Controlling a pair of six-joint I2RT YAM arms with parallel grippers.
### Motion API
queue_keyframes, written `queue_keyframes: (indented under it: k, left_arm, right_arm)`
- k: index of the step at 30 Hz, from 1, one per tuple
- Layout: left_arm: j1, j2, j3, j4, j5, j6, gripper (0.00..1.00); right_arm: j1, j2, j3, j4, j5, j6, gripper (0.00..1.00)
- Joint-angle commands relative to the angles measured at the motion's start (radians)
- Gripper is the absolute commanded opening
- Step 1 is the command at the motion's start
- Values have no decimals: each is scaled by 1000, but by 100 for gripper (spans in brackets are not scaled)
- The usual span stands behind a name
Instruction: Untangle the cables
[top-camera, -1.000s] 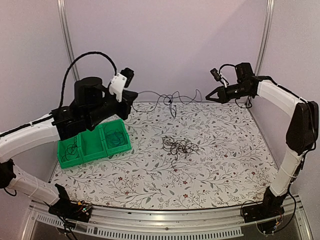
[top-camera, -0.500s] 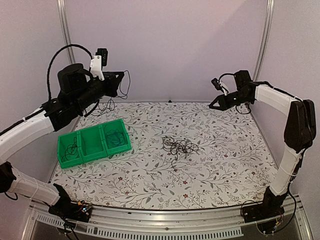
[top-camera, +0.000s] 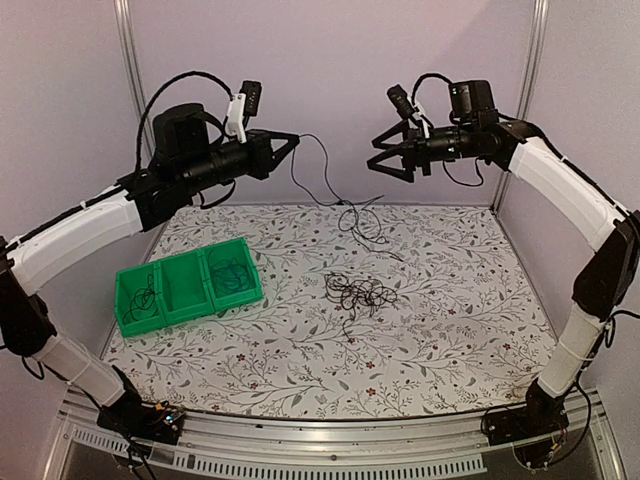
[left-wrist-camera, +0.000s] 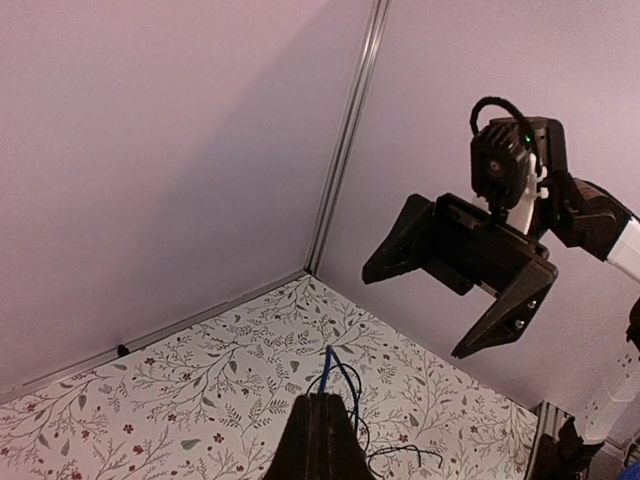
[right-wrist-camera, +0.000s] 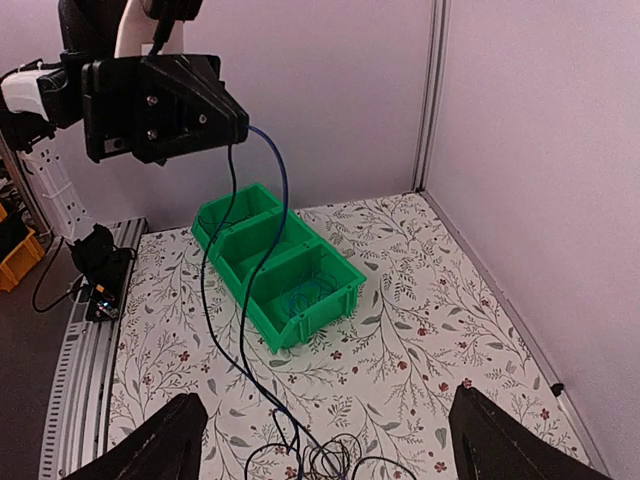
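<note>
The left gripper (top-camera: 290, 142) hangs high above the green bin (top-camera: 255, 292), out past its right end. Its jaws are pressed together, pinching the blue cable (right-wrist-camera: 284, 195) partway along. From that pinch the cable droops in a long curve in the air, with a few loose loops dangling above the table. In the right wrist view a darker strand (right-wrist-camera: 206, 270) hangs down beside it from the same jaws.

The right gripper (top-camera: 390, 160) is at about the same height, further right of the bin, facing the left gripper across a gap. Its jaws are spread wide and grip nothing.

A black bundle (top-camera: 358, 292) of thin tangled wires lies on the table, right of the bin and well apart from it. The bin's right compartment holds small wire loops (top-camera: 230, 277), and its left compartment holds another thin dark wire (top-camera: 140, 298).
</note>
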Motion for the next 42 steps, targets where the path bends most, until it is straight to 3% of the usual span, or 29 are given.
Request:
queue_keyframes:
  k: [1,9,15,16,17,19,20,21,23,25,30,34,39,42]
  left_arm:
    - [-18,55,60,-4,124,1,0]
    - [-51,110,120,-34,206,22,0]
    - [-63,138,155,-59,267,40,0]
    - [-63,139,160,-93,270,43,0]
    - [-62,141,162,-102,272,46,0]
    - [-62,141,161,-120,261,56,0]
    - [-62,139,158,-130,243,64,0]
    - [-62,138,152,-141,222,72,0]
    - [-63,134,124,-148,178,89,21]
    - [-71,132,86,-127,152,113,33]
    - [-110,165,32,12,163,148,40]
    - [-129,215,32,67,122,159,38]
    - [-129,256,-21,157,-51,109,17]
    - [-115,245,-133,326,-154,50,9]
  right_arm:
    - [40,-7,31,65,-34,-3,88]
    - [119,51,36,73,-97,54,84]
    - [126,88,44,162,-109,184,66]
    - [126,97,48,164,-107,187,59]
    - [126,103,51,161,-105,188,45]
    - [126,109,56,162,-86,190,9]
    - [126,108,57,160,-69,194,0]
    - [126,103,56,156,-55,196,0]
    - [126,86,56,145,-43,188,0]
    - [126,69,52,137,-34,185,0]
    - [126,34,31,123,12,187,0]
    - [126,17,24,114,29,185,0]
    - [126,-7,45,113,39,202,0]
    - [126,-21,67,100,43,212,0]
